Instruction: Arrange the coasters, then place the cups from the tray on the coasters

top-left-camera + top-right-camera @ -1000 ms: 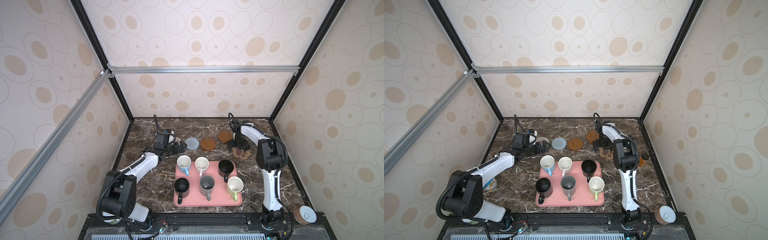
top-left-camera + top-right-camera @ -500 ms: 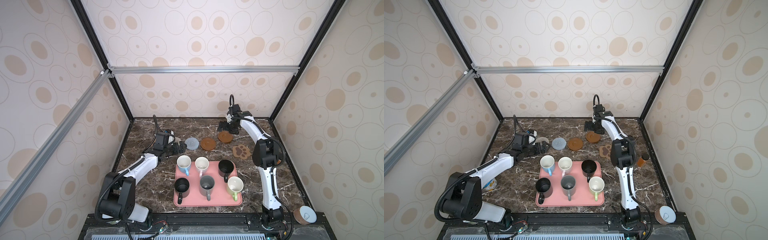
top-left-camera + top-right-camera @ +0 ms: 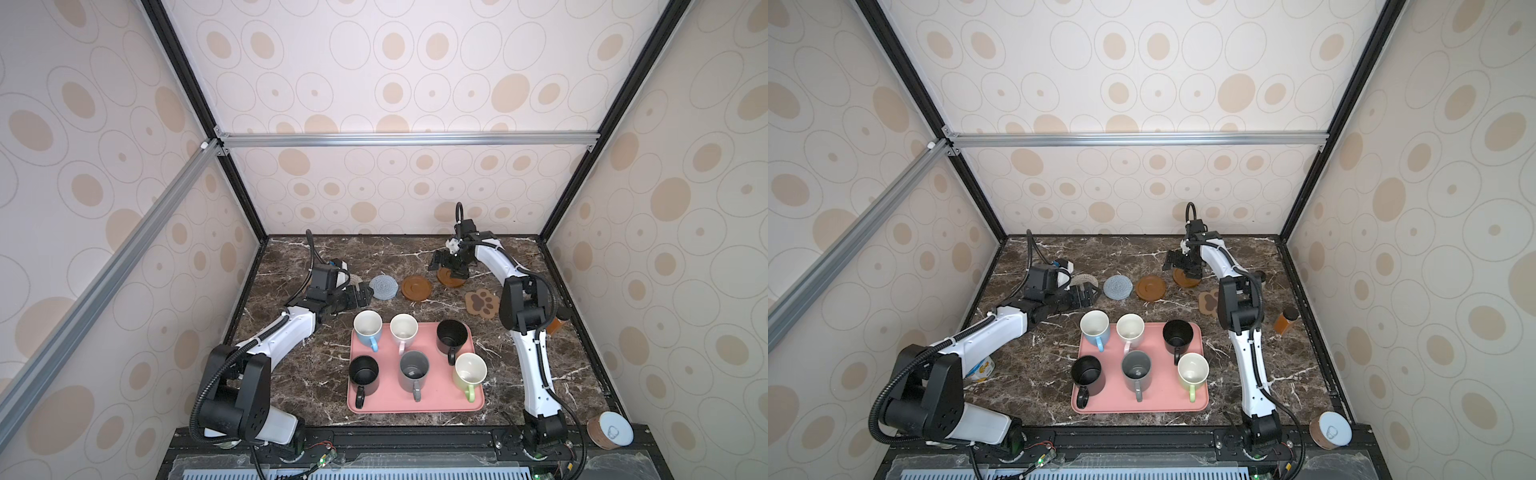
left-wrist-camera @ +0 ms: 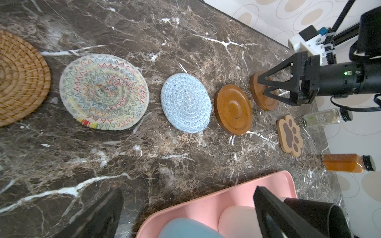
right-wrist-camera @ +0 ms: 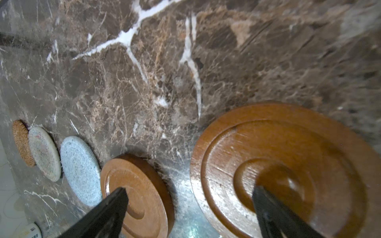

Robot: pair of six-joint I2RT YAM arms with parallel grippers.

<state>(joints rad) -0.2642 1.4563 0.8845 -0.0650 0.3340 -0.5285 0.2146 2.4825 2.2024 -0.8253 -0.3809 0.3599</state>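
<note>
Coasters are lying in a row across the upper middle of both top views. The grey-blue woven coaster (image 3: 383, 286) is sitting beside a wooden disc (image 3: 416, 287). A second wooden disc (image 3: 453, 283) is lying slightly higher in the frame, and the paw-shaped coaster (image 3: 482, 303) is sitting lower right of it, out of line. The left wrist view is showing the rattan coaster (image 4: 20, 80) and the cream woven coaster (image 4: 104, 91) at the row's other end.

The right claw (image 3: 450, 268) is hanging open and empty directly over the second wooden disc. One finger is over the disc's centre and the other is pointing toward the neighbouring disc; whether either is touching wood is unclear. That disc is lying straight beneath the claw and, being round, is probably demanding no particular wrist angle.

The left claw (image 3: 360, 296) is also gaping empty above the worktop (image 3: 320, 390), just upper left of the light blue cup (image 3: 368, 326). All six cups (image 3: 413, 368) are standing on the pink tray (image 3: 415, 409) in the lower middle, none on a coaster yet. The left arm is looking nearer that cup, and the right arm nearer the disc and the paw.
</note>
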